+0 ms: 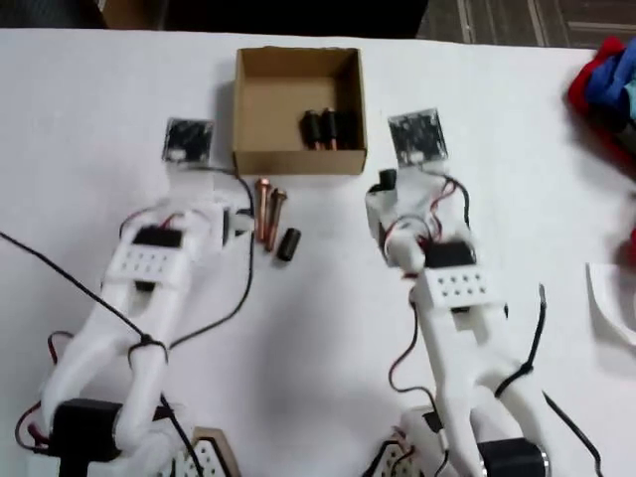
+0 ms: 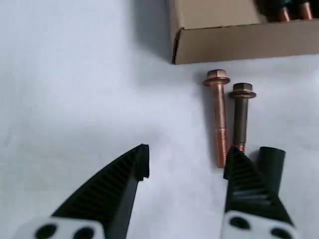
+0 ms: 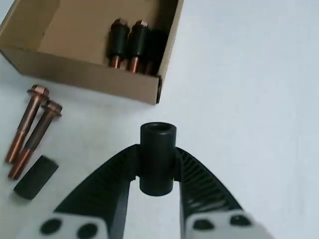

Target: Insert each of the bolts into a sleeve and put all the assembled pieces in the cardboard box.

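Note:
The cardboard box [image 1: 253, 149] stands at the back middle of the table, with assembled bolt-and-sleeve pieces [image 1: 328, 127] lying in its right corner. In front of it two copper bolts [image 1: 268, 212] lie side by side, and a loose black sleeve [image 1: 289, 243] rests just beside their threaded ends. My left gripper [image 2: 189, 162] is open, low over the table, just short of the bolts [image 2: 219, 119] and the loose sleeve [image 2: 271, 162]. My right gripper [image 3: 157, 172] is shut on another black sleeve [image 3: 157, 149], held upright to the right of the box [image 3: 84, 74].
Two small dark square camera boards on my arms show left and right of the box. Red and blue cloth [image 1: 606, 79] sits at the far right edge, with a white curved object [image 1: 608, 308] below it. Cables trail along both arms.

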